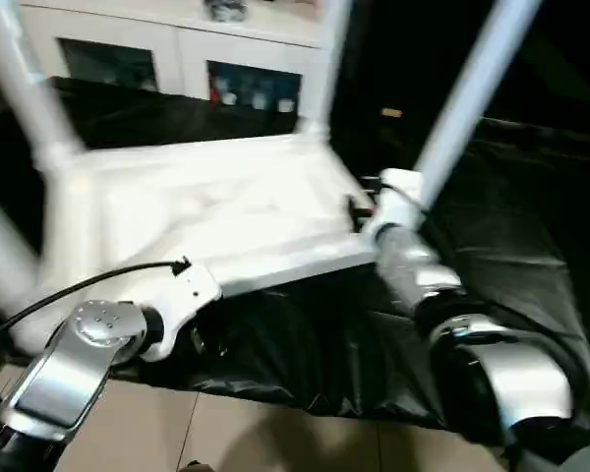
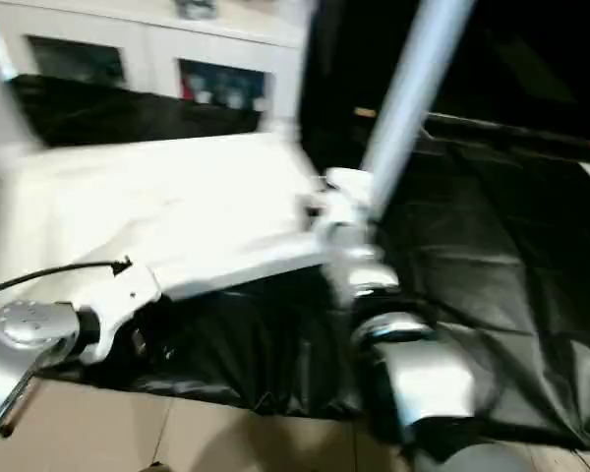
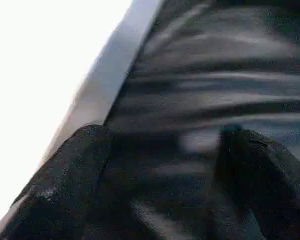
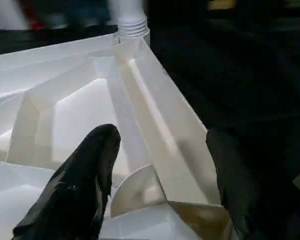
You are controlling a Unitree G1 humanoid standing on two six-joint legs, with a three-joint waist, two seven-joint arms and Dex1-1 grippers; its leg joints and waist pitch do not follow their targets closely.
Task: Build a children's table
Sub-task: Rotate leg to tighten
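The children's table lies upside down on a black cloth. Its white ribbed underside (image 1: 206,206) faces up and white legs stand in its corners: one near right (image 1: 472,88), one far right (image 1: 324,59), one left (image 1: 20,79). My right gripper (image 4: 160,185) is at the near right corner, one finger (image 4: 85,185) inside the rim and the other outside, shut around the corner socket (image 4: 135,192). My left gripper (image 3: 165,180) is just off the tabletop's near edge (image 3: 105,85). It is open, with only black cloth between its fingers (image 3: 65,185).
A white cabinet (image 1: 177,59) with glass doors stands behind the table. The black cloth (image 1: 511,226) spreads wide to the right and hangs over the front edge. Pale floor tiles (image 1: 226,433) show below it.
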